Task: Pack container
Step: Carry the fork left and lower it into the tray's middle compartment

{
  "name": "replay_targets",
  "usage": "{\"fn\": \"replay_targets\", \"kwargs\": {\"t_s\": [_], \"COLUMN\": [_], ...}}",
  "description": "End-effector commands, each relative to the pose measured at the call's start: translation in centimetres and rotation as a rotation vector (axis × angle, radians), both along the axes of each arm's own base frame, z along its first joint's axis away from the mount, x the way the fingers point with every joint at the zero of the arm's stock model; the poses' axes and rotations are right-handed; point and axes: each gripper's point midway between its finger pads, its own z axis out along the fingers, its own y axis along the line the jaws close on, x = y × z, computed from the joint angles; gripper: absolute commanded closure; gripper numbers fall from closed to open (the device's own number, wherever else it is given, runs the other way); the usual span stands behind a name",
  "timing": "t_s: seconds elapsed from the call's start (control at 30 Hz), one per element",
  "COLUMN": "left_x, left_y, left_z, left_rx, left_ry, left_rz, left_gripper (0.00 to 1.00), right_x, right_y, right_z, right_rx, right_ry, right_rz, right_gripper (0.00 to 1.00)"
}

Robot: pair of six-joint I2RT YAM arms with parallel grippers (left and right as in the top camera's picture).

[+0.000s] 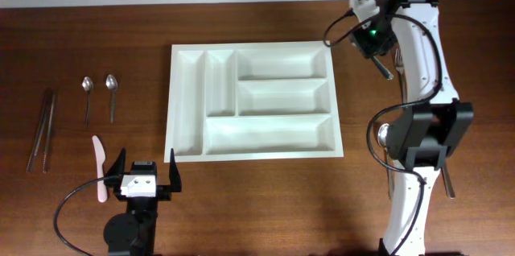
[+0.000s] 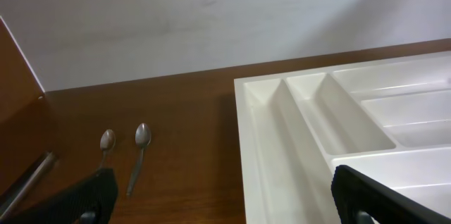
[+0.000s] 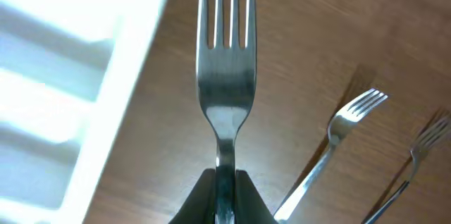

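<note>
Cutlery tray (image 1: 282, 99) is set mid-desk (image 1: 265, 208); L claw (image 1: 145, 174) is spread wide off its near-left corner. Fork (image 3: 225, 83) is pinched in R claw (image 3: 224, 182) over bare wood beside tray's rt rim, two more forks (image 3: 338, 132) nearby.

I see the brown wooden tabletop (image 1: 257, 208) with the white tray (image 1: 249, 155) lying flat near its middle. Left of the tray, and well apart from it, two spoons (image 1: 87, 84) lie side by side with their bowls toward the far edge. Further left lie a few thin dark sticks (image 1: 42, 131), roughly parallel. A pale pink knife (image 1: 99, 167) lies toward the near edge, below the spoons. Right of the tray, my right wrist view shows two forks (image 3: 337, 131) on the wood.
</note>
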Motion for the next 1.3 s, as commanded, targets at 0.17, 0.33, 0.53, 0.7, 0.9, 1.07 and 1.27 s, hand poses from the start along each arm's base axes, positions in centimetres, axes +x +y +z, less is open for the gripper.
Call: {"fn": "replay_targets", "kwargs": {"t_s": [0.17,0.33,0.53,0.7,0.9,1.07,1.27], "left_x": [0.0,0.0,0.0,0.0,0.0,0.0,0.0], "left_y": [0.1,0.2,0.2,0.1,0.2,0.1,0.2], "left_z": [-0.2,-0.2,-0.2,-0.2,-0.2,-0.2,-0.2], "left_rx": [0.014,0.014,0.014,0.014,0.014,0.013,0.013], "left_ry": [0.0,0.0,0.0,0.0,0.0,0.0,0.0], "left_rz": [0.006,0.006,0.006,0.006,0.006,0.006,0.006], "left_gripper": [0.01,0.01,0.01,0.01,0.01,0.01,0.01], "right_x": [-2.2,-4.5,-7.0,-9.3,-10.2,-10.5,-10.9], "right_y": [8.8,13.2,17.5,19.7,20.7,20.6,20.4], "right_z": [3.0,2.7,2.7,2.3,1.6,0.0,-2.0], "right_rx": [0.03,0.048,0.079,0.112,0.151,0.157,0.156], "right_ry": [0.003,0.056,0.095,0.157,0.187,0.222,0.261], "right_rz": [0.316,0.453,0.583,0.672,0.732,0.735,0.734], "right_gripper": [0.92,0.92,0.92,0.91,0.89,0.88,0.88]}}
